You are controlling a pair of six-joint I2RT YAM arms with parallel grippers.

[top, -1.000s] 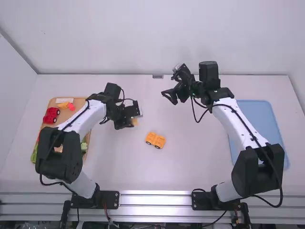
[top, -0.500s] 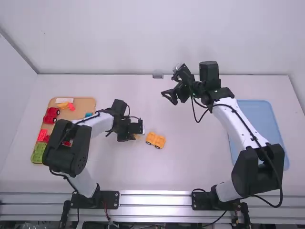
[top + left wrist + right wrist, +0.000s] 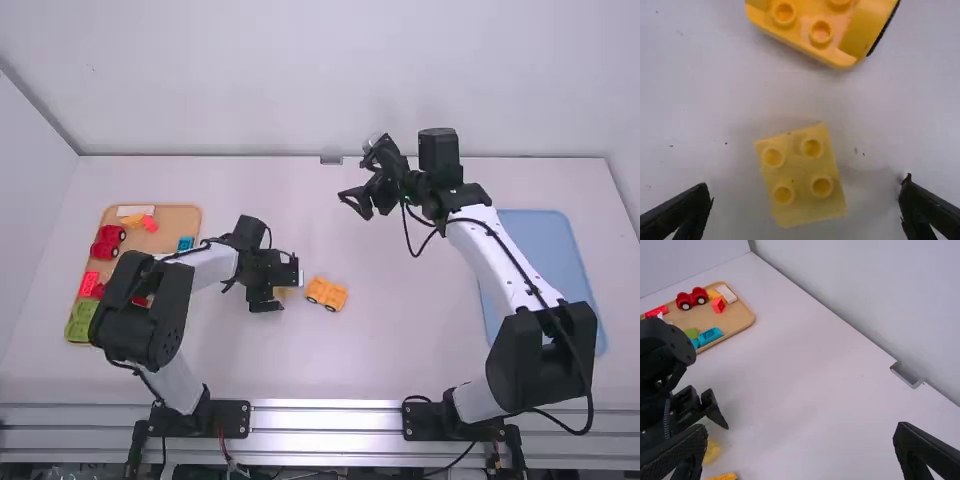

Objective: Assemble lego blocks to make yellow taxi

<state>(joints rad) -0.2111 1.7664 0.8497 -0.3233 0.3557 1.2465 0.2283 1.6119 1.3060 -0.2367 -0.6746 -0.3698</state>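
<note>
My left gripper is low over the table, left of the orange-yellow car base. In the left wrist view my left gripper stands wide open around a pale yellow four-stud block, touching neither side of it. The block lies studs up on the table, a short gap from the studded car base. High over the table, right of the middle, my right gripper is held far from both pieces; in its own wrist view the right gripper is open with nothing between its fingers.
At the far left a wooden tray holds a red car, a green block, a blue piece and several other blocks, partly behind the left arm. A blue tray lies at the right, beside the right arm.
My left gripper has come nearer the camera with the yellow block, which now sits closer to the car base, and has opened around it. The right arm has stayed still.
</note>
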